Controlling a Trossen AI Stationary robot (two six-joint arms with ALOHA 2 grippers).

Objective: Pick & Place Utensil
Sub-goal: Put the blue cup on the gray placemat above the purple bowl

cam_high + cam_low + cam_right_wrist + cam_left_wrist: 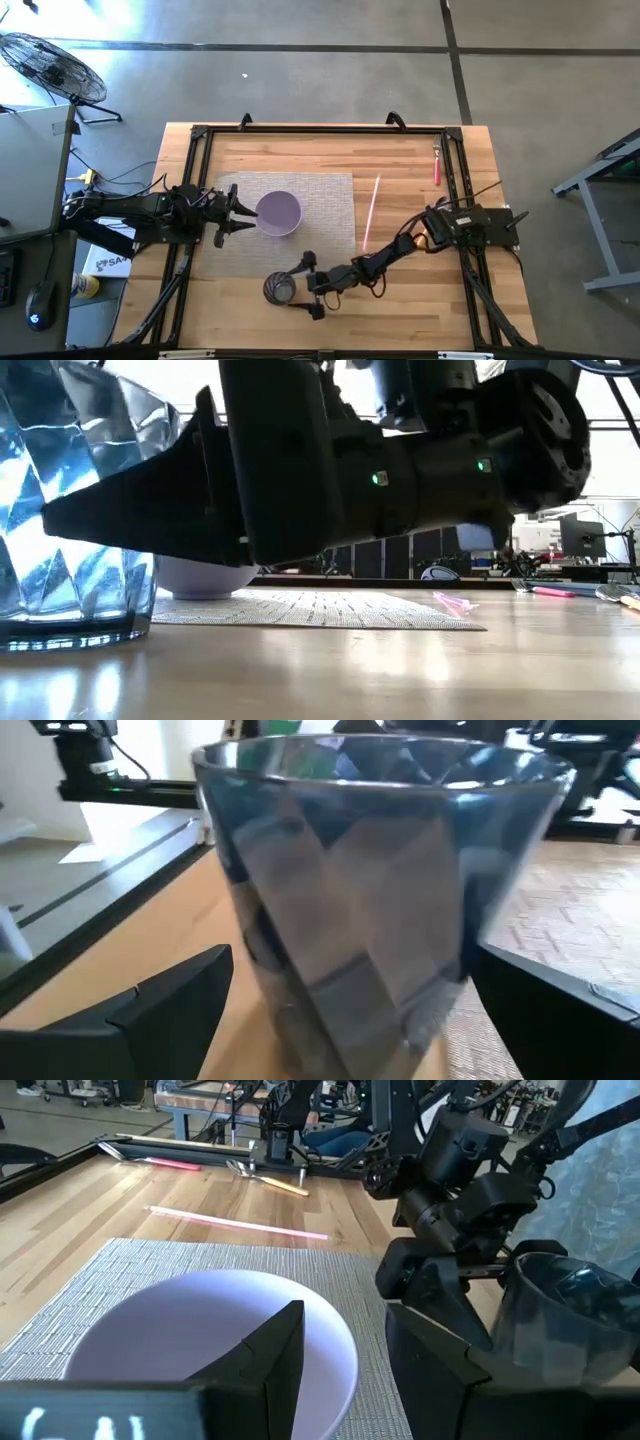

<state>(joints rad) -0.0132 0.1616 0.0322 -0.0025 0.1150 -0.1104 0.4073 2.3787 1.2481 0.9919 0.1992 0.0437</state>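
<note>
Right gripper (300, 285) is spread wide around the glass (279, 289), unclamped, for grasping. Left gripper (238, 215), open and empty, is parked beside the bowl (279, 212).

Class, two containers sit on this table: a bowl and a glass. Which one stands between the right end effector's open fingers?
The faceted glass, off the placemat; the lavender bowl sits on it.

Glass (70, 510) cut off at left edge.
</note>
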